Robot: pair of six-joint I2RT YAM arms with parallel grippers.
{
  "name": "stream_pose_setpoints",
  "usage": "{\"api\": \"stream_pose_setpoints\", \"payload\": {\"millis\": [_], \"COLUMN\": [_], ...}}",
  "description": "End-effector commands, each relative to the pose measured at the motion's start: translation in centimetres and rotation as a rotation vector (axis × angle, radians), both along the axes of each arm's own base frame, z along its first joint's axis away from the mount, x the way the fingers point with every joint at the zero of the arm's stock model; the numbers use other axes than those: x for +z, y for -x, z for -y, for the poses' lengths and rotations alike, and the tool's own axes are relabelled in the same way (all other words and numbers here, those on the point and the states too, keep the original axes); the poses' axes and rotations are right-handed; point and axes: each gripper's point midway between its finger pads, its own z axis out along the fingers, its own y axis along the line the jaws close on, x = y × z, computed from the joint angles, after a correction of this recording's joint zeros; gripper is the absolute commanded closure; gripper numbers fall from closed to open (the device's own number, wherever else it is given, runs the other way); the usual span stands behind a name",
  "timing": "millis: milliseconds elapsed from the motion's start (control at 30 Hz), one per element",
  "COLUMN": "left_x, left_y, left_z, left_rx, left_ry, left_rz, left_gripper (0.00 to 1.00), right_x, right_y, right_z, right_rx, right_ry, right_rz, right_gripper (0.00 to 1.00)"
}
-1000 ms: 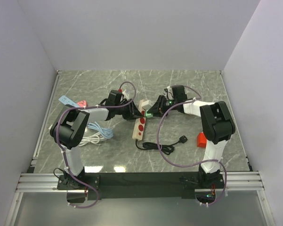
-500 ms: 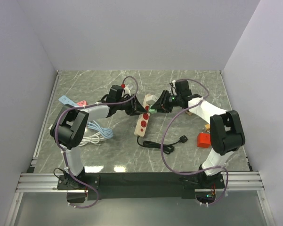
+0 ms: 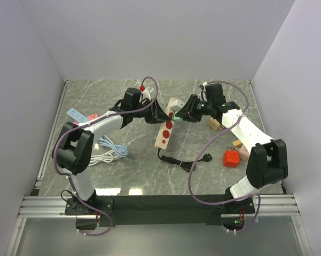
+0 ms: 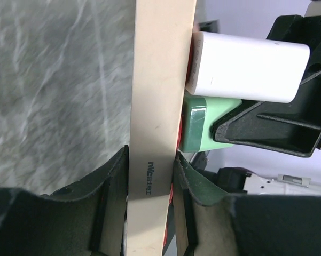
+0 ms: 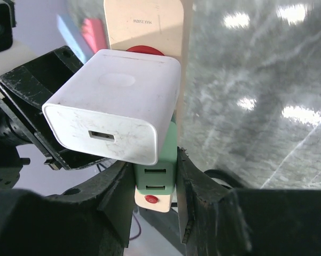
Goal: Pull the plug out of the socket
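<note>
A cream power strip [image 3: 164,133] with red sockets is tilted, its far end raised off the table. A green plug [image 3: 171,114] and a white charger [image 3: 174,104] sit in its far end. My left gripper [image 3: 159,115] is shut on the strip's edges; the left wrist view shows its jaws [image 4: 151,170] clamping the strip [image 4: 160,96] just below the green plug [image 4: 195,128] and the white charger [image 4: 248,66]. My right gripper [image 3: 178,114] is shut on the green plug, as the right wrist view [image 5: 155,186] shows, with the plug [image 5: 156,173] still seated under the charger [image 5: 115,106].
The strip's black cable and plug [image 3: 205,158] trail on the marble table [image 3: 123,176]. An orange-red block [image 3: 231,158] and small wooden pieces [image 3: 214,124] lie on the right. A white coiled cable [image 3: 109,149], a blue tag [image 3: 77,114] and a pink item [image 3: 92,116] lie on the left.
Both grippers have carried the strip's far end up, back and to the right. The right arm has stretched out. The black cable has hardly moved. The green plug stays in the strip.
</note>
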Motion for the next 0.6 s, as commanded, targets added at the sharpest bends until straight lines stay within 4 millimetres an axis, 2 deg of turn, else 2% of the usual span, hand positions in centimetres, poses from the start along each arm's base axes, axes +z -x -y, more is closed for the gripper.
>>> {"api": "stream_pose_setpoints", "payload": {"millis": [0,133,233,400,433,533,567], "left_x": [-1.7,-0.9,-0.8,-1.1,-1.1,-0.9,-0.7], "left_y": [-4.9,-5.5,-5.8,-6.3,-6.4,-6.8,-7.1], "left_z": [-7.7,-7.9,-8.2,-9.0,-8.9,-8.4,-8.2], "left_rx": [0.319,0.333,0.352,0.401,0.406,0.408,0.407], "left_ry": [-0.207,-0.225,-0.249,-0.285,-0.28,-0.254,-0.247], "left_rz": [-0.029,-0.022,-0.025,-0.043,-0.049,-0.055,-0.053], "left_gripper": [1.0,1.0,0.99,1.0,0.99,0.99,1.0], "right_x": [4.3,5.2,5.8,6.0,6.4,5.5,5.2], "right_y": [-2.1,-1.3,-1.0,-1.0,-1.3,-0.9,-0.8], "right_z": [8.4,7.3,7.2,8.1,7.6,4.0,2.2], "right_rx": [-0.244,-0.211,-0.207,-0.266,-0.268,-0.246,-0.208], "right_ry": [0.185,0.11,0.105,0.198,0.184,0.126,0.089], "right_rz": [0.14,0.138,0.149,0.136,0.161,0.151,0.164], "right_gripper": [1.0,1.0,1.0,1.0,1.0,1.0,1.0]}}
